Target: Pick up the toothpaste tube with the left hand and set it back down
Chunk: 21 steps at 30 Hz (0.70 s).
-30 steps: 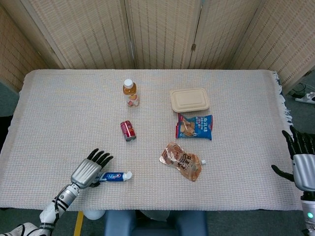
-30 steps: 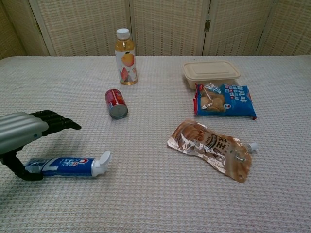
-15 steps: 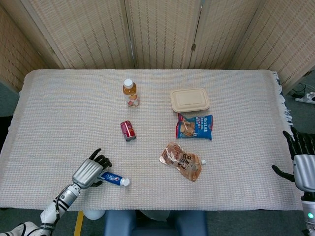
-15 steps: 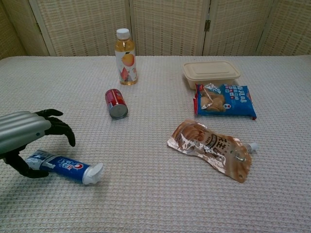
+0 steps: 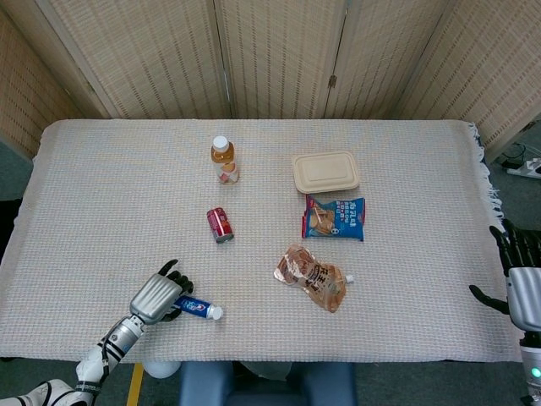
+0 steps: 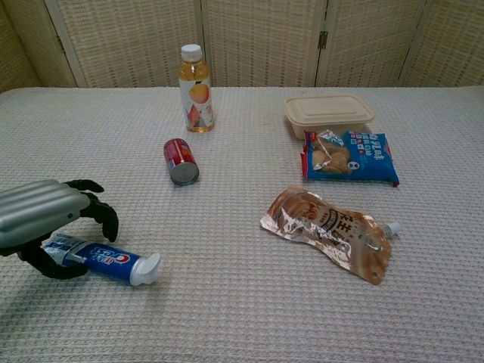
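Observation:
The blue-and-white toothpaste tube lies near the table's front left, its white cap pointing right and toward the front edge. My left hand sits over the tube's tail end. Its dark fingers curl down over the tube and the thumb hooks in from the near side, so the hand grips the tail. The cap end still rests on the cloth. My right hand hangs off the table's right edge with fingers spread and nothing in it; only the head view shows it.
A juice bottle stands at mid-back, with a red can on its side nearer me. A beige lidded box, a blue snack bag and a brown spout pouch lie to the right.
My left hand's fingers went from stretched out to curled around the tube's tail. The tube swung so its cap now points toward the front edge. The right hand stayed put.

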Tool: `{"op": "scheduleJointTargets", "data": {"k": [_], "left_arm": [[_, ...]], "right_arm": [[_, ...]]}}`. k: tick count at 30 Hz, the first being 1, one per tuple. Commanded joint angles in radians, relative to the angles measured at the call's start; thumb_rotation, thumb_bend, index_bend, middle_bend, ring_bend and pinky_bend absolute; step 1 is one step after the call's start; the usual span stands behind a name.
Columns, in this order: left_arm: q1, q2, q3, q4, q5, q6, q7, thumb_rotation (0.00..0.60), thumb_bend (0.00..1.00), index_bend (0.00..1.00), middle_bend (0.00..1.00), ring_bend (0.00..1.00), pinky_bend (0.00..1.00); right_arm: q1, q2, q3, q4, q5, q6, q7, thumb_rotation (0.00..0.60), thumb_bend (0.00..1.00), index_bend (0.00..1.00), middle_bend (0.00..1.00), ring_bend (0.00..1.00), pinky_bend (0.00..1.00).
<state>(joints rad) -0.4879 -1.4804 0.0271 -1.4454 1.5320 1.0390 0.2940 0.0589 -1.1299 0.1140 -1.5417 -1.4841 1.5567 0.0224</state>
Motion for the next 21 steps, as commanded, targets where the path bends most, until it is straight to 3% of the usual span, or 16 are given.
{"op": "scheduleJointTargets", "data": {"k": [1, 9, 16, 21], "left_arm": [[0.002, -0.006, 0.003, 0.007, 0.000, 0.005, 0.002, 0.600, 0.32, 0.46, 0.44, 0.35, 0.14], [0.000, -0.023, 0.008, 0.037, 0.003, 0.012, -0.019, 0.600, 0.34, 0.51, 0.48, 0.39, 0.16], [-0.009, -0.036, 0.016, 0.087, 0.033, 0.023, -0.167, 0.600, 0.54, 0.62, 0.63, 0.52, 0.25], [-0.014, -0.035, 0.024, 0.126, 0.068, 0.051, -0.262, 0.600, 0.59, 0.66, 0.68, 0.55, 0.30]], "right_arm": [[0.000, 0.000, 0.001, 0.001, 0.001, -0.001, 0.001, 0.600, 0.08, 0.00, 0.00, 0.07, 0.00], [0.001, -0.001, 0.000, -0.001, 0.002, -0.005, -0.002, 0.600, 0.08, 0.00, 0.00, 0.07, 0.00], [0.000, 0.003, -0.001, -0.006, -0.002, -0.003, -0.004, 0.600, 0.08, 0.00, 0.00, 0.07, 0.00], [0.001, 0.011, -0.004, -0.019, -0.007, -0.006, -0.015, 0.600, 0.08, 0.00, 0.00, 0.07, 0.00]]}}
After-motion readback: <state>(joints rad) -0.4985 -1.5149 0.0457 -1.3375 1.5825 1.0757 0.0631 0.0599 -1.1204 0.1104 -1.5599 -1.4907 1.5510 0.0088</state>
